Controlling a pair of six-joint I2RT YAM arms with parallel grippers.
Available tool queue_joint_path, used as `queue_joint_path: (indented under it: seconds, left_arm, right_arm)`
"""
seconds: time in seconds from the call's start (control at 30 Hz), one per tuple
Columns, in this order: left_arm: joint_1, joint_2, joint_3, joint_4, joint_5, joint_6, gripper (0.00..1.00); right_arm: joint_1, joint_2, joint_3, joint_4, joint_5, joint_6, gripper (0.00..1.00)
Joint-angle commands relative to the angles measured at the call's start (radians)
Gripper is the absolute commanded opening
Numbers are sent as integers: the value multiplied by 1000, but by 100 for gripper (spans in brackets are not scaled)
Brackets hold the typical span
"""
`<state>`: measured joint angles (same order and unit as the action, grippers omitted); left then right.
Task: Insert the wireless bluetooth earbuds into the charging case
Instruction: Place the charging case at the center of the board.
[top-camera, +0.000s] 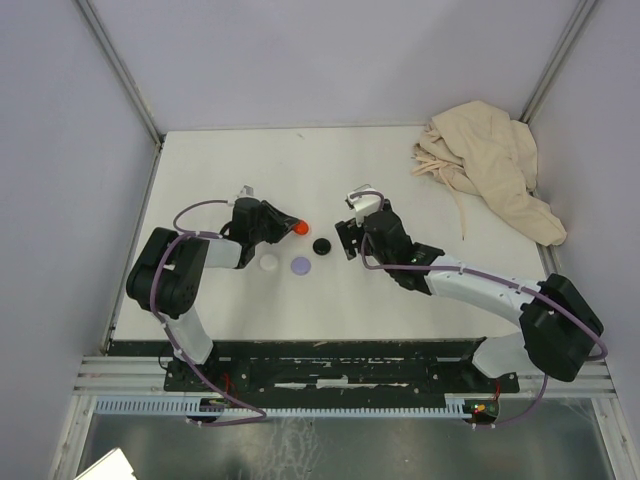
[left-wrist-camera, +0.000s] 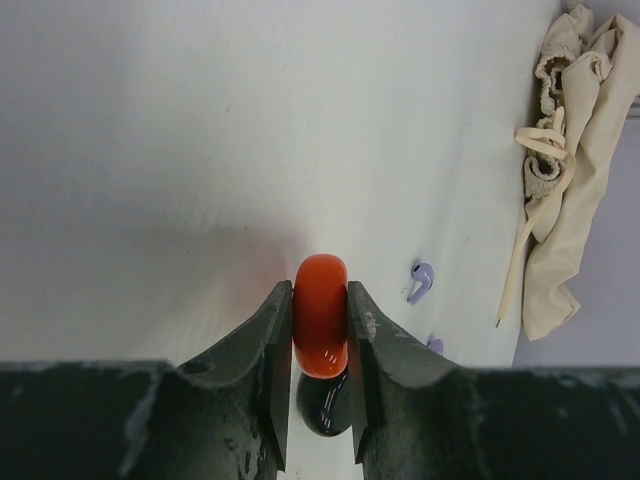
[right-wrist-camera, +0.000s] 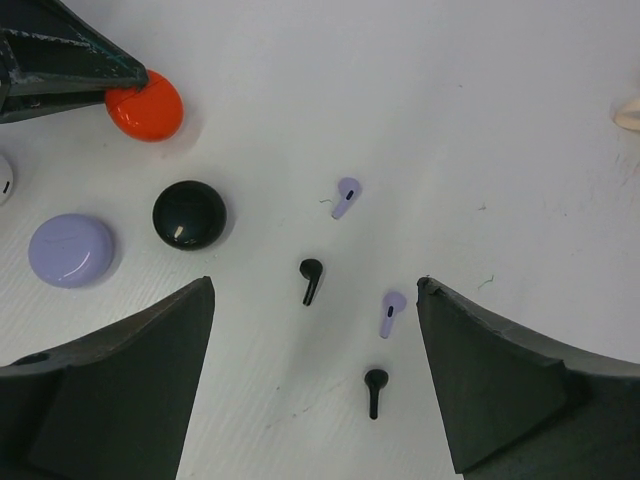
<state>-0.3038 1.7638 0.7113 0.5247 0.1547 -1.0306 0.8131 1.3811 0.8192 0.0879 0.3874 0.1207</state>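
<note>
My left gripper (top-camera: 291, 226) is shut on the round red charging case (left-wrist-camera: 320, 315), which also shows in the right wrist view (right-wrist-camera: 146, 105). A black case (right-wrist-camera: 188, 215), a lavender case (right-wrist-camera: 70, 250) and a white case (top-camera: 268, 263) lie near it. My right gripper (right-wrist-camera: 316, 288) is open and empty above the table. Under it lie two black earbuds (right-wrist-camera: 311, 279) (right-wrist-camera: 375, 390) and two lavender earbuds (right-wrist-camera: 346, 196) (right-wrist-camera: 391, 312). No red or white earbuds show.
A crumpled beige cloth (top-camera: 490, 165) lies at the table's far right corner and shows in the left wrist view (left-wrist-camera: 575, 150). Pale walls and metal posts stand round the white table (top-camera: 230, 160).
</note>
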Motion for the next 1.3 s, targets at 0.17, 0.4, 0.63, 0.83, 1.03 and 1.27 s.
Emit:
queue_joint_path:
  seconds: [0.17,0.4,0.63,0.83,1.03,1.27]
  left_arm:
    - [13,-15,17,34,-37,70,3]
    - [24,1,10,43,-34,74,3]
    - [36,12,4,47,-32,83,4]
    - [46,7,-5,41,-28,95,13]
    - [62,6,-8,28,-14,103,34]
    - [85,-8,-15,6,-8,113,53]
  right_arm:
    - [-4,43,73,5,-59,30,90]
    - [-5,98,112,-21,-122,55,89]
    - [-5,209,230,-124,-218,94,86]
    - [-3,332,363,-244,-248,135,83]
    - [-3,426,458,-314,-248,156,83]
    - [3,520,532,-353,-255,164,83]
